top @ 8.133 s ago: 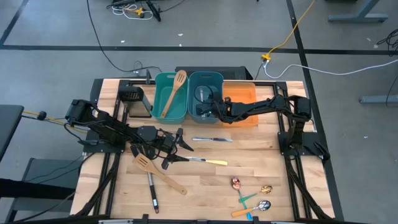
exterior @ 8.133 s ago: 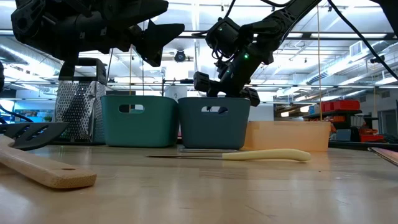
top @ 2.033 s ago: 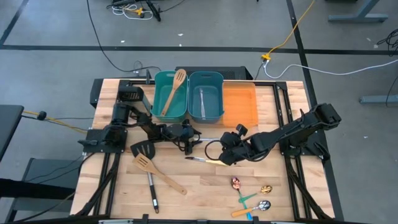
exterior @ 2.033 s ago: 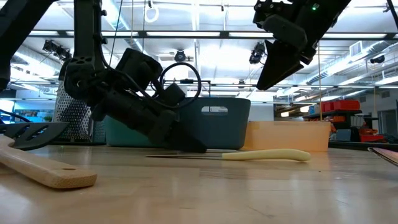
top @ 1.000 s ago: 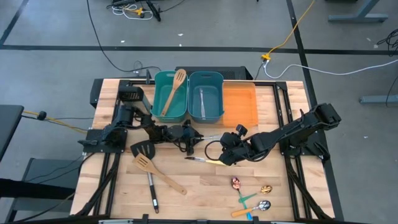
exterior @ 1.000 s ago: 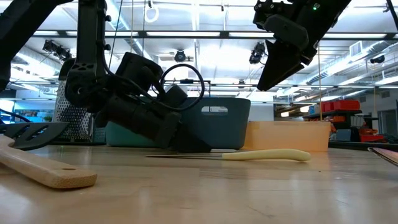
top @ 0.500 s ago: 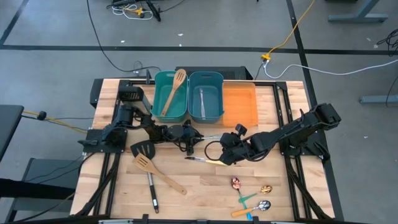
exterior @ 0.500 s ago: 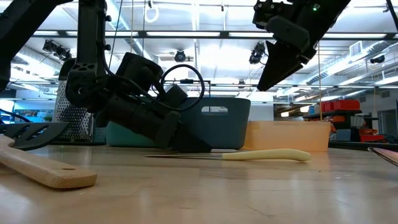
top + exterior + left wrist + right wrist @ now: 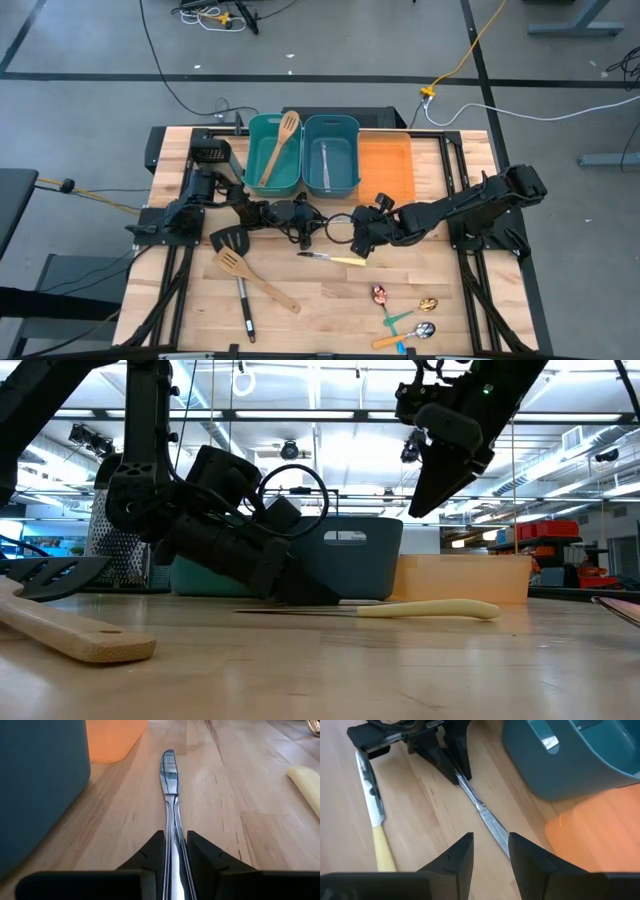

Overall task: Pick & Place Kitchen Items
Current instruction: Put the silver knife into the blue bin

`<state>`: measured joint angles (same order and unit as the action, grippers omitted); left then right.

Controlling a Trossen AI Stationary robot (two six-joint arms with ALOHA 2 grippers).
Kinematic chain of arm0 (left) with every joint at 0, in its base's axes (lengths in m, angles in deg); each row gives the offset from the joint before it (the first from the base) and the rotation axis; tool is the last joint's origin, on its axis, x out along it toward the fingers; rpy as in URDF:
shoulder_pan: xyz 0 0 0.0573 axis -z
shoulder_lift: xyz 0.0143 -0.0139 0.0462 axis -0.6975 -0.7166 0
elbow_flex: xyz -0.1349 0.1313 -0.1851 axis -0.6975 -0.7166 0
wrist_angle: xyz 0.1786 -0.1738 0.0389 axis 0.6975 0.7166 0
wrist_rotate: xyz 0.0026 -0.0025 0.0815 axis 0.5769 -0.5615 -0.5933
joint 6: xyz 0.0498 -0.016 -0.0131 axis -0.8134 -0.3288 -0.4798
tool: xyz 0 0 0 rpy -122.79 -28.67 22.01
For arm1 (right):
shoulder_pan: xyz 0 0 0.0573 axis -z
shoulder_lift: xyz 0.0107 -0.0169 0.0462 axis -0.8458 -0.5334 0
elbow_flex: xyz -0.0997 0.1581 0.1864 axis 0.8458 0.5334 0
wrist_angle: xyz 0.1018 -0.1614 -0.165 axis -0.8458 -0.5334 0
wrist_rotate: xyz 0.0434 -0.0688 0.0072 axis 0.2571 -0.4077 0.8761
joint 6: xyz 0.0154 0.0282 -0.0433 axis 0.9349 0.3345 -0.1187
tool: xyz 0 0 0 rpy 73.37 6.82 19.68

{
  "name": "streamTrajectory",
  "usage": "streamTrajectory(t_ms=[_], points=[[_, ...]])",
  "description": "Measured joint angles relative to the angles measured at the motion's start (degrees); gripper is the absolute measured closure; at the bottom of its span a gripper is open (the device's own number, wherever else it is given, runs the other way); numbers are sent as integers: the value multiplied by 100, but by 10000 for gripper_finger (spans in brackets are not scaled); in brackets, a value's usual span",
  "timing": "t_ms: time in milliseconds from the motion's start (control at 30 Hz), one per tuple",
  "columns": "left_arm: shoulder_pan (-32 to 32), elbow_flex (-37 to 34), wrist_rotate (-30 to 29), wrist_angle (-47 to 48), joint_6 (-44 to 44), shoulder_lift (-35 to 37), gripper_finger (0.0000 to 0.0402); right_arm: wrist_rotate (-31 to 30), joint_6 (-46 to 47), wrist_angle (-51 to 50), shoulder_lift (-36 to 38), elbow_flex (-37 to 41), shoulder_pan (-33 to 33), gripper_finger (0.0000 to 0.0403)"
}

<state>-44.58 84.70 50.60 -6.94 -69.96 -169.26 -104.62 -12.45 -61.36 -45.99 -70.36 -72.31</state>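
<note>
A silver table knife (image 9: 168,770) lies on the wood in front of the bins, and my left gripper (image 9: 309,224) is shut on its handle end. In the right wrist view the knife (image 9: 482,812) runs out from my left gripper (image 9: 445,755). My right gripper (image 9: 356,240) hangs open above the table over the knife's blade end, touching nothing; the low view shows it (image 9: 425,495) high up. A yellow-handled knife (image 9: 335,258) lies flat nearer the front edge. My left gripper pinches the silver knife's handle (image 9: 175,845) between its two fingers (image 9: 150,852). The fingers come low and slanting from the table's left and lie along the knife. The blade (image 9: 168,762) points toward the table's right and rests on the wood.
At the back stand a teal bin (image 9: 255,165) with a wooden spatula (image 9: 282,145), a blue bin (image 9: 345,160), an orange bin (image 9: 385,170) and a black grater (image 9: 212,155). A black turner (image 9: 232,242), a wooden spatula (image 9: 255,280) and spoons (image 9: 405,312) lie nearer the front.
My right gripper has shifted well toward the table's front edge, over the silver knife, staying high and open. The left gripper has come down to the silver knife, and both knives have kept still.
</note>
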Motion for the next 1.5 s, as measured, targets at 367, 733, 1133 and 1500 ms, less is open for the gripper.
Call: streamTrajectory(t_ms=[367, 733, 1133, 1500], points=[[0, -2, 50, -14, 18, -2, 331, 169, -500, 42, -530, -2, 43, 270], [0, -9, 250, -109, 47, -13, 331, 441, -1004, 212, -694, -2, 266, 270], [7, -7, 285, -114, 52, -13, 331, 893, -1273, 698, -692, 527, 508, 270], [22, -4, 328, -179, 121, -4, 331, 1042, -1238, 1334, -692, 1064, 675, 270]])
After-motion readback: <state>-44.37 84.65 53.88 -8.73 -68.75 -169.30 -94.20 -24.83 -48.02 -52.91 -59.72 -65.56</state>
